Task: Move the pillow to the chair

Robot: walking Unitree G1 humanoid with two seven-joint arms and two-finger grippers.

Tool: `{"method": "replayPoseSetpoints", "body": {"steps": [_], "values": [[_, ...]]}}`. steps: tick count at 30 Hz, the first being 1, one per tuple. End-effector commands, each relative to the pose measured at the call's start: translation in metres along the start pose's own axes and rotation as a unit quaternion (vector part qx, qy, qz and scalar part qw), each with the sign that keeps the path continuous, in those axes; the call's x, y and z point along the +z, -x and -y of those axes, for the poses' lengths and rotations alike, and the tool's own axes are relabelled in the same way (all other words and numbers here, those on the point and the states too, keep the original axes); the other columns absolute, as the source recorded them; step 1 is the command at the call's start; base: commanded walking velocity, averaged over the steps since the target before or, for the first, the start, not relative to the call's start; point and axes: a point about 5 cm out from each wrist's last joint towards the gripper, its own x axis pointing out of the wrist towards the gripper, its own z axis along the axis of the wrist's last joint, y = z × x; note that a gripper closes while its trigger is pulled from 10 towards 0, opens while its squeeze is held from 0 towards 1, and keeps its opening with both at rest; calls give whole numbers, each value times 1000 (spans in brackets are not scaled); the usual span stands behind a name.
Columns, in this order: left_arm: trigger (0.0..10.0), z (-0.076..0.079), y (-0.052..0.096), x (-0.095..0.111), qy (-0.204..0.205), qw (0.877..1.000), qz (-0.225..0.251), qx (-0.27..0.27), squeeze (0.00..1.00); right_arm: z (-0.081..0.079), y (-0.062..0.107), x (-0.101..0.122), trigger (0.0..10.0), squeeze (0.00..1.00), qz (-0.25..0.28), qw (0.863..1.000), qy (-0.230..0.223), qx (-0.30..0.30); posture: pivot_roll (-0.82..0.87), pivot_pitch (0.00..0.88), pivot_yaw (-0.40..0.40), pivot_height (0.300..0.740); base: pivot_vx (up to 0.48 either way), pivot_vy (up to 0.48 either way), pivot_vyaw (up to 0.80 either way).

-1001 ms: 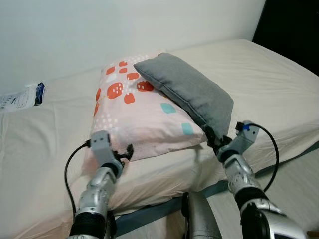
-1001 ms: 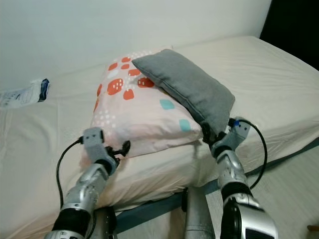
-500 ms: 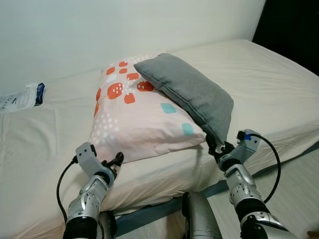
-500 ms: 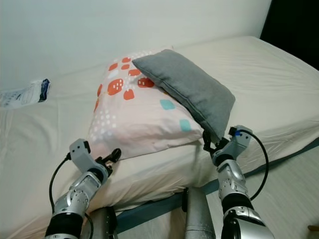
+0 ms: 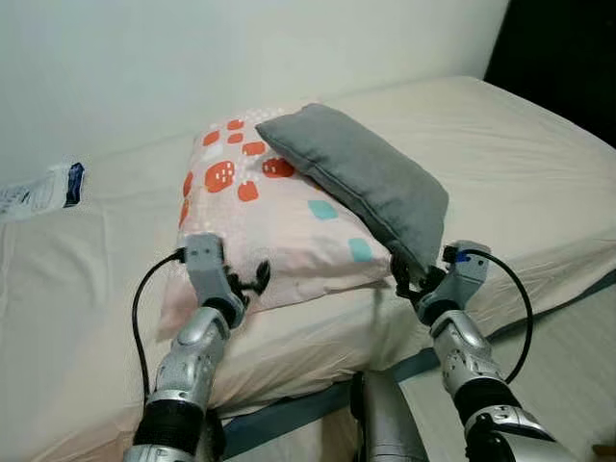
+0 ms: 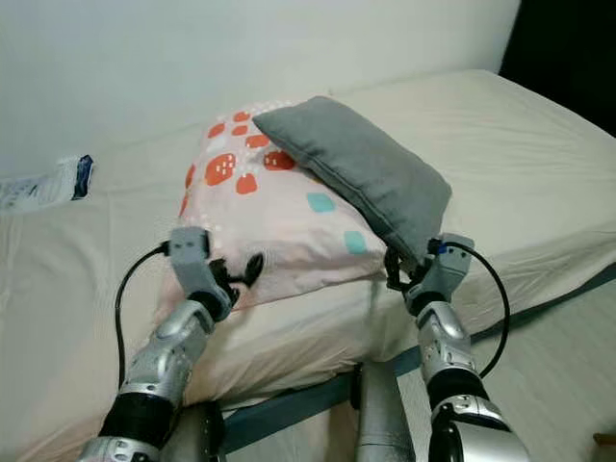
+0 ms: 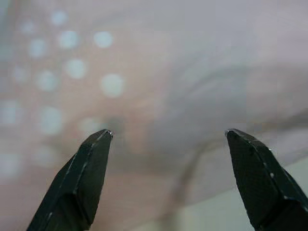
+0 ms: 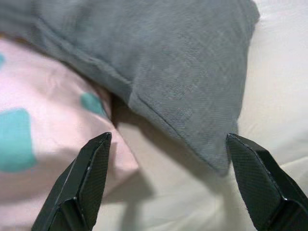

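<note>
Grippers, two: left gripper point(image 5: 252, 282) fingers spread at the patterned pillow's front edge; right gripper point(image 5: 406, 279) spread below the grey corner. Pillows, two, on cream bed point(image 5: 539, 164): pink patterned pillow point(image 5: 260, 226), soft; grey woven pillow point(image 5: 361, 178) lying across it

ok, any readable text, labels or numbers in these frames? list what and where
None can be read.
White and blue packet at the far left of the bed: some print, too small and blurred to read.
Patterned pillow: red, teal and white shapes only, no lettering.
Grey pillow: plain fabric, no tag visible.
Both end effectors, left and right: no markings.
</note>
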Motion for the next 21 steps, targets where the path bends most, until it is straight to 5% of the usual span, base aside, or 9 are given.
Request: {"method": "replayPoseSetpoints", "body": {"steps": [1,21], "values": [[10000,-3,3,-8,-33,999,-7,13,0,-9,5,-12,10000,0,-17,999,33,34,-149,94,41,561,0,0,0],[10000,3,8,-15,-54,999,-3,4,0,-15,10,-25,10000,0,-39,997,40,56,-133,85,32,631,0,0,0]]}}
